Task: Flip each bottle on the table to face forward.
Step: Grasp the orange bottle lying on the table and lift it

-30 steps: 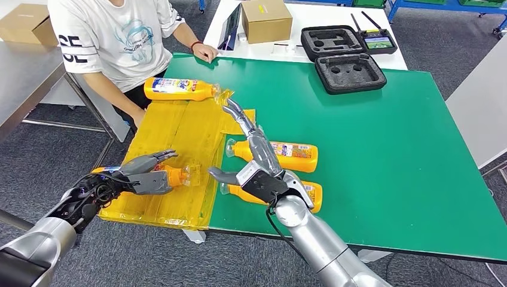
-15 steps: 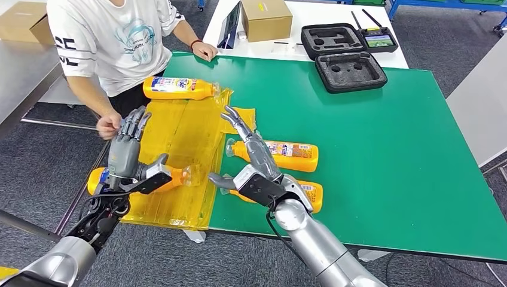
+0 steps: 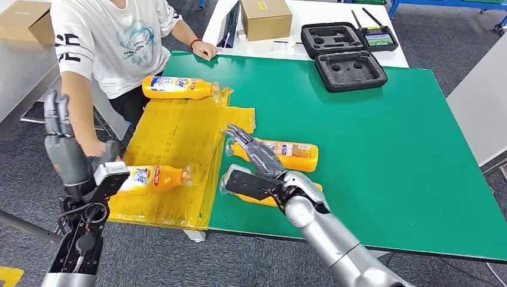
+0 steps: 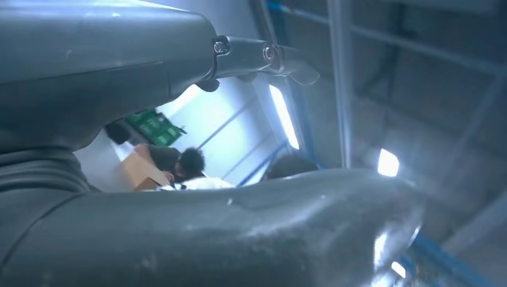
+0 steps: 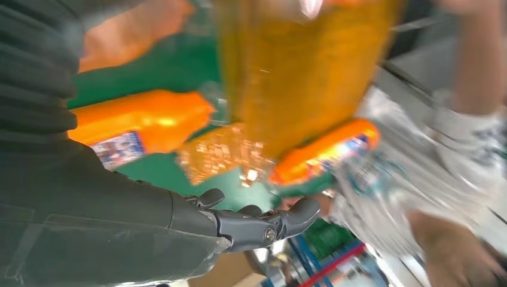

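Several orange bottles lie on the green table (image 3: 388, 149). One bottle (image 3: 152, 178) rests on the yellow sheet (image 3: 179, 134) near the front left, its label up. A second bottle (image 3: 178, 88) lies at the sheet's far edge. Two more lie mid-table: one (image 3: 290, 155) under the fingers of my right hand (image 3: 258, 167), the other (image 3: 305, 194) partly hidden beneath its palm and wrist. The right hand hovers with fingers stretched out, holding nothing. My left hand (image 3: 67, 152) is raised off the table's left side, fingers up and apart, empty. The right wrist view is blurred, with an orange bottle (image 5: 140, 122).
A person in a white T-shirt (image 3: 113, 42) stands at the table's far left corner, one hand (image 3: 205, 51) on the table, a forearm close by my left hand. Two black foam cases (image 3: 350, 72) and a cardboard box (image 3: 266, 19) sit at the back.
My left hand moved away from the front-left bottle and swung up and out to the left; that bottle now lies label-up. My right hand turned and lowered over the two middle bottles.
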Motion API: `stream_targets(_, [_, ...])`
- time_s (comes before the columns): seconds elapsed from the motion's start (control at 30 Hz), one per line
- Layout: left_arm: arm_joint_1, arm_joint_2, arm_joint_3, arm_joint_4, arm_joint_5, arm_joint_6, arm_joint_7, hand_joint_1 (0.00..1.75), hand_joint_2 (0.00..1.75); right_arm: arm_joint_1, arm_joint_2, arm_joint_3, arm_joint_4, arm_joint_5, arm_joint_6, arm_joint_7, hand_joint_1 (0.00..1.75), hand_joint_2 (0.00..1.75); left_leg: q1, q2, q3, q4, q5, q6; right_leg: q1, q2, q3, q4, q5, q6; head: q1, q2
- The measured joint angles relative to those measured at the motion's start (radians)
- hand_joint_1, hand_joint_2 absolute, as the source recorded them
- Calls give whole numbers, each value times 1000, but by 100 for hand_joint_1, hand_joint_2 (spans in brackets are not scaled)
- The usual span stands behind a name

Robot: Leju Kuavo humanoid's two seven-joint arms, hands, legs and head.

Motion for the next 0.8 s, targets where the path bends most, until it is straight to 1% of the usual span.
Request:
stream_targets(0.07, [21, -4, 12, -17, 94, 0, 0, 0, 0, -5, -31, 4, 6, 31, 41, 41, 0, 175, 0, 0, 0, 0, 0, 0, 0, 0, 0, 0, 0, 0, 0, 0])
stream_targets(0.13, [44, -1, 8, -11, 259, -7, 0, 0, 0, -4, -71, 7, 12, 57, 79, 81, 0, 175, 0, -1, 0, 0, 0, 0, 0, 0, 0, 0, 0, 0, 0, 0])
stream_targets(0.2, [63, 6, -10, 8, 415, -21, 1, 0, 0, 8, -115, 10, 16, 76, 97, 113, 0, 175, 0, -1, 0, 0, 0, 0, 0, -1, 0, -1, 0, 0, 0, 0])
stream_targets(0.27, [76, 14, -34, 28, 497, -33, 1, 0, 0, 31, -152, 10, 16, 92, 99, 135, 0, 175, 0, -2, -1, 0, 0, 0, 0, -2, 0, -1, 0, 0, 0, 0])
stream_targets(0.4, [82, 31, -85, 61, 551, -52, 0, 0, 0, 89, -205, 6, -9, 124, 109, 173, 0, 175, -1, -2, -1, 0, 0, 0, 0, -2, 0, -1, 0, 0, 0, 0])
stream_targets(0.5, [82, 41, -114, 83, 565, -62, 0, 0, 0, 116, -232, 3, -31, 136, 134, 184, 0, 175, 0, -1, -1, 0, -1, 0, 0, -1, -1, -1, 0, 0, 0, 0])
stream_targets(0.63, [80, 49, -137, 105, 566, -64, 0, 0, 0, 135, -254, 0, -54, 148, 152, 189, 0, 175, 0, 0, 0, 0, -1, 0, 0, -1, -1, -1, 0, 0, 0, 0])
stream_targets(0.8, [80, 51, -145, 121, 567, -59, 0, 0, 0, 148, -267, -1, -72, 156, 153, 193, 0, 175, 0, 0, 0, 0, -1, 0, 0, -1, 0, -1, 0, 0, 0, 0])
